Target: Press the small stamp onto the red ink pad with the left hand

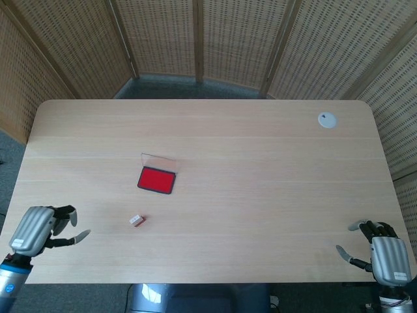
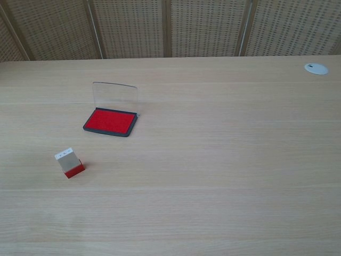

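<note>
The small stamp (image 1: 136, 220) (image 2: 69, 163), clear-bodied with a red base, stands alone on the table in front of the ink pad. The red ink pad (image 1: 156, 180) (image 2: 110, 121) lies with its clear lid raised behind it. My left hand (image 1: 39, 229) is at the table's near left corner, well left of the stamp, fingers apart and holding nothing. My right hand (image 1: 381, 255) hovers at the near right corner, fingers spread, also empty. The chest view shows neither hand.
A small white round disc (image 1: 327, 119) (image 2: 316, 68) sits at the far right of the wooden table (image 1: 260, 195). Woven screen panels (image 1: 195, 39) stand behind the table.
</note>
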Tool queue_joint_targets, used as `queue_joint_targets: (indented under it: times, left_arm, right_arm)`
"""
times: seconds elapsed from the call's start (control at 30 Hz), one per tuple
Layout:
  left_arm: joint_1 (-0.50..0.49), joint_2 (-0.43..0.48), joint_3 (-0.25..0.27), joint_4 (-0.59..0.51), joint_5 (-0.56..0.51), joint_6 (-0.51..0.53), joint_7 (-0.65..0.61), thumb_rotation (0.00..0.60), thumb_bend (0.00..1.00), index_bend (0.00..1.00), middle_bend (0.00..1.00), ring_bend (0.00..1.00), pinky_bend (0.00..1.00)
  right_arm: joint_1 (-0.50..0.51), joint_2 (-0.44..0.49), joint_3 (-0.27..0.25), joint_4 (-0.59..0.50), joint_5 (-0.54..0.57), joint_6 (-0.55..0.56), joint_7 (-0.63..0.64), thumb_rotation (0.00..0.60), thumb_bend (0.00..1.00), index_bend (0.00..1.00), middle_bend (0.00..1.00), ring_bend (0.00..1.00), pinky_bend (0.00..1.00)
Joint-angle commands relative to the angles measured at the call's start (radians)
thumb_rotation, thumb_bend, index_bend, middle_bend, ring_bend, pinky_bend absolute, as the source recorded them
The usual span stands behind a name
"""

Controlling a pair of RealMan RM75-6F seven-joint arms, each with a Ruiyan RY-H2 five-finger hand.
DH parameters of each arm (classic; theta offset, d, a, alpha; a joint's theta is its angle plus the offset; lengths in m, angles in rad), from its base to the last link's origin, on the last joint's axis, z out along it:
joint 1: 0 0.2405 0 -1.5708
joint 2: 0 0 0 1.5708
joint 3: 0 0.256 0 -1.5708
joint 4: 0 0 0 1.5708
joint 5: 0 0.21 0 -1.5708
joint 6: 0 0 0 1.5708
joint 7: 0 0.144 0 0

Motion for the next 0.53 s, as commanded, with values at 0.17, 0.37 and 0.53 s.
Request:
queue_joint_targets:
  times: [0.17, 0.37, 0.53]
  left_arm:
    - [0.145, -0.091, 0.035, 0.086, 0.07, 0.142, 0.041, 0.51, 0.19, 0.64, 0.76, 0.6, 0.52]
    - [0.178, -0.127, 0.017, 0.107, 0.064, 0.152, 0.049, 0.509, 0.19, 0.64, 0.75, 0.59, 0.5]
    - [0.179, -0.127, 0.007, 0.104, 0.075, 0.137, 0.051, 0.511, 0.19, 0.64, 0.75, 0.59, 0.5]
  right_arm:
    - [0.008, -0.006, -0.009, 0.0, -0.008, -0.012, 0.006, 0.423, 0.22, 0.44, 0.41, 0.39, 0.28]
    - [0.008, -0.005, -0.014, 0.009, -0.005, -0.013, 0.019, 0.421, 0.22, 0.44, 0.41, 0.39, 0.27]
    - [0.006, -0.003, -0.015, 0.011, -0.002, -0.01, 0.023, 0.425, 0.22, 0.44, 0.41, 0.39, 0.27]
